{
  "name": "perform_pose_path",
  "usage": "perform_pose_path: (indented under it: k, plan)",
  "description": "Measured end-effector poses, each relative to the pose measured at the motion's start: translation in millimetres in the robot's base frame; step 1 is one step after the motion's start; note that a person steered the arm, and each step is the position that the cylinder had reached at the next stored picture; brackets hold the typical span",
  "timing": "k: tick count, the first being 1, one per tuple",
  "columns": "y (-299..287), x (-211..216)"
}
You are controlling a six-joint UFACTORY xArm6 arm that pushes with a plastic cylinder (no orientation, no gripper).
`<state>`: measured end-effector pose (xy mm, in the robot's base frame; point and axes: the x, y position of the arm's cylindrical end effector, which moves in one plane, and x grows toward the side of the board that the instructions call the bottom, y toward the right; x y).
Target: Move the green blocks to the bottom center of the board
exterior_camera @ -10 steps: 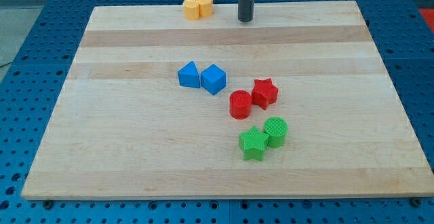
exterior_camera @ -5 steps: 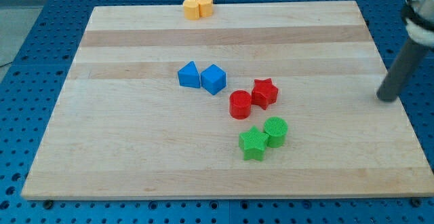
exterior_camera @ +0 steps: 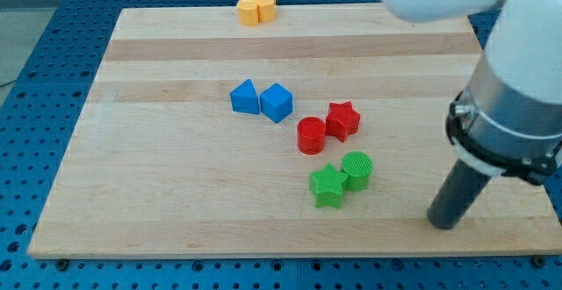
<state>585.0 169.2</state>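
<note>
A green star block (exterior_camera: pixel 328 185) and a green cylinder block (exterior_camera: pixel 356 170) touch each other on the wooden board (exterior_camera: pixel 176 184), right of centre and low in the view. My tip (exterior_camera: pixel 443 223) rests on the board to the right of the green pair and slightly lower, well apart from them. The arm's large white and grey body fills the view's upper right above the rod.
A red cylinder (exterior_camera: pixel 311 136) and red star (exterior_camera: pixel 342 119) sit just above the green pair. A blue triangular block (exterior_camera: pixel 245 97) and blue cube (exterior_camera: pixel 277 103) lie near centre. Two yellow blocks (exterior_camera: pixel 255 9) sit at the top edge.
My tip has swept from the board's top centre round the right side down to the lower right. The arm's body has come into view. No block has moved.
</note>
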Motion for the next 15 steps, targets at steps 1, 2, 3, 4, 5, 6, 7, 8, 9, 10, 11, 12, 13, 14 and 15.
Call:
perform_pose_path:
  k: [1, 2, 3, 4, 5, 6, 7, 8, 9, 10, 11, 12, 13, 14, 15]
  plan:
    - [-2.5, -29.9]
    - [-3.3, -55.9]
    - [-9.6, -77.0]
    - [-50.6, -80.3]
    - [-76.8, -71.5]
    - [-78.8, -57.9]
    - [-78.8, -57.1]
    - [-77.6, -58.4]
    - [-86.1, -45.5]
    - [-97.3, -32.2]
    - [-100.2, -30.1]
    - [-61.3, -30.5]
    - [-30.8, -30.5]
    - [-31.0, -29.4]
    - [-60.6, -25.7]
